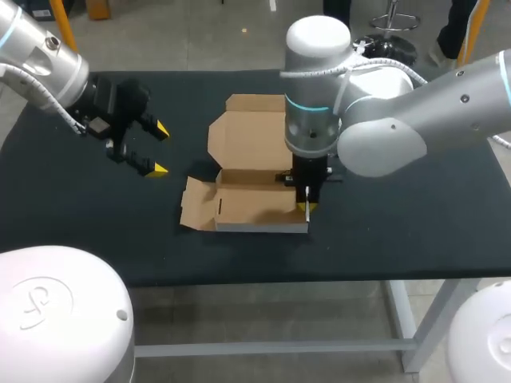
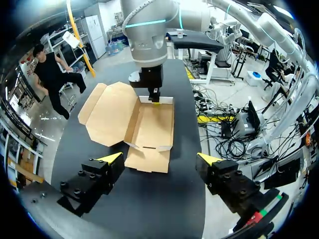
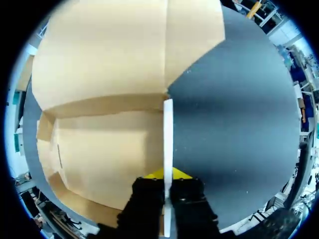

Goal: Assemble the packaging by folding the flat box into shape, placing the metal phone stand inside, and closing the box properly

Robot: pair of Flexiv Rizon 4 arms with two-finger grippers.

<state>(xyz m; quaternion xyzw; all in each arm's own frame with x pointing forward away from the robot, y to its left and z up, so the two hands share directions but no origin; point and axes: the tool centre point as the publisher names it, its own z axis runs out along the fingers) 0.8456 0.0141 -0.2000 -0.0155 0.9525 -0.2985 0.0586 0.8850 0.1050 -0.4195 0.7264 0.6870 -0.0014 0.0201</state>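
Observation:
The brown cardboard box (image 1: 247,203) lies partly folded in the middle of the black table, its lid (image 1: 249,132) flat and open toward the far side. My right gripper (image 1: 307,206) points straight down at the box's right end. It is shut on the upright side wall (image 3: 168,129), whose thin white edge runs between the fingers. The box floor (image 3: 104,149) is bare. My left gripper (image 1: 162,149) hovers open to the left of the box, holding nothing. From the left wrist the box (image 2: 154,127) lies ahead of the open left gripper (image 2: 159,157). No phone stand shows in any view.
A loose end flap (image 1: 196,209) sticks out flat at the box's left end. The table (image 1: 415,215) drops off at its front edge close below the box. My right arm (image 1: 383,120) reaches in over the table's right half.

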